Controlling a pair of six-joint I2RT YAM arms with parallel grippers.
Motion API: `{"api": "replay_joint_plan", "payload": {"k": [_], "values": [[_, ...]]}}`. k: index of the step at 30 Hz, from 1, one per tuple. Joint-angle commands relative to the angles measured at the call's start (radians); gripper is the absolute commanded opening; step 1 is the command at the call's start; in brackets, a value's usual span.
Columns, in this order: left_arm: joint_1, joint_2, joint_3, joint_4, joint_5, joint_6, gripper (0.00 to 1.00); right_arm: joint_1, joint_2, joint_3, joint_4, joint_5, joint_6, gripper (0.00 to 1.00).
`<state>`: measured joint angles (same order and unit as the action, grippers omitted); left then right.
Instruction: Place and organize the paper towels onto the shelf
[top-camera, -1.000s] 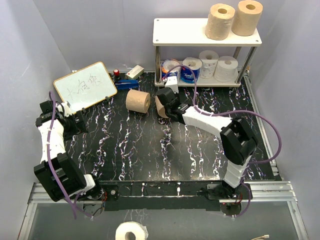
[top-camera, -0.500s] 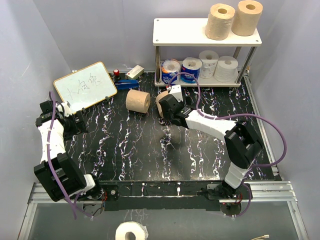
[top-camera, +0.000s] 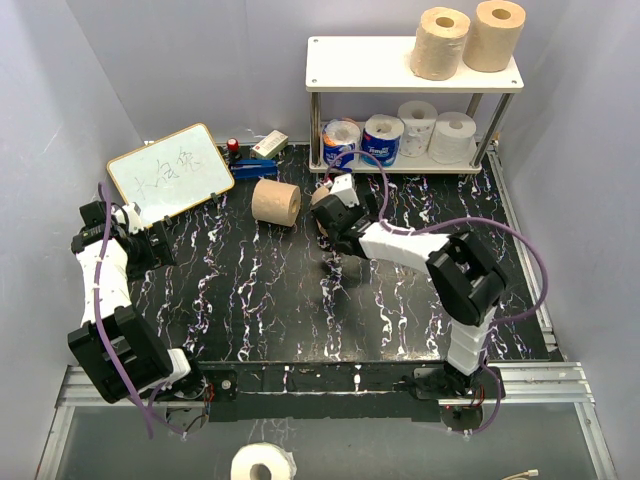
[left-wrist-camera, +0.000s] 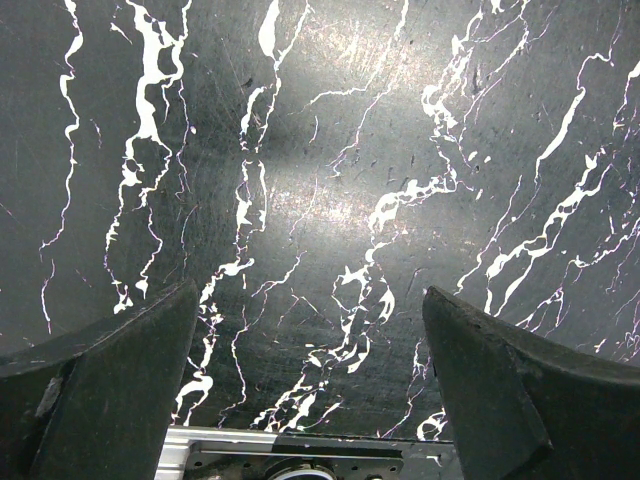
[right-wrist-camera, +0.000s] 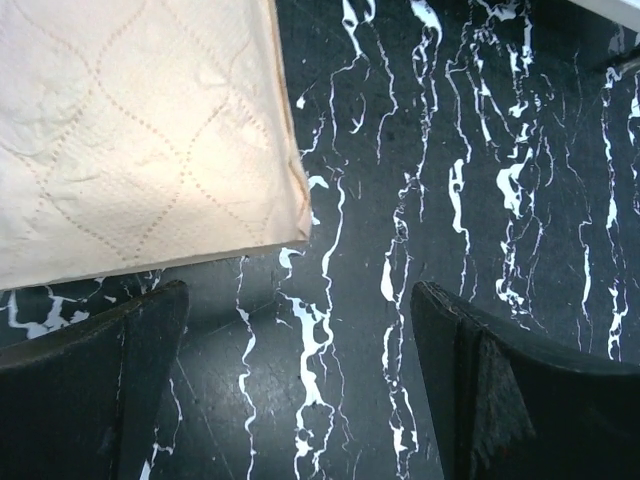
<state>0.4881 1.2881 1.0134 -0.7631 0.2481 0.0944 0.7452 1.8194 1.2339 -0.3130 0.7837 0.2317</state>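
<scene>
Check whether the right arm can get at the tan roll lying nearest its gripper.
Probably yes. The right gripper stands open just short of the tan roll, which lies ahead and off to one side, with nothing between them.

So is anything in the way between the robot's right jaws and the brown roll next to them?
No, nothing visible is in the way. The right gripper has its jaws open, and the brown roll lies just ahead of them, off to one side. Only the table shows between them.
</scene>
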Motion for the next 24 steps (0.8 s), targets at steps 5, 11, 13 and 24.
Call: {"api": "replay_joint_plan", "payload": {"k": [5,11,13,24], "values": [[0.004,-0.006,-0.003,-0.012,0.017,0.013,0.93,-0.001,0.075,0.022,0.151,0.048,-0.043,0.9],[0.004,0.0,-0.002,-0.01,0.013,0.013,0.93,-0.001,0.116,0.066,0.179,0.05,-0.072,0.82],[0.004,0.003,-0.002,-0.01,0.011,0.011,0.93,-0.002,0.126,0.08,0.185,0.05,-0.084,0.78],[0.004,0.009,-0.002,-0.01,0.008,0.011,0.93,-0.005,0.16,0.113,0.244,0.029,-0.128,0.43]]}}
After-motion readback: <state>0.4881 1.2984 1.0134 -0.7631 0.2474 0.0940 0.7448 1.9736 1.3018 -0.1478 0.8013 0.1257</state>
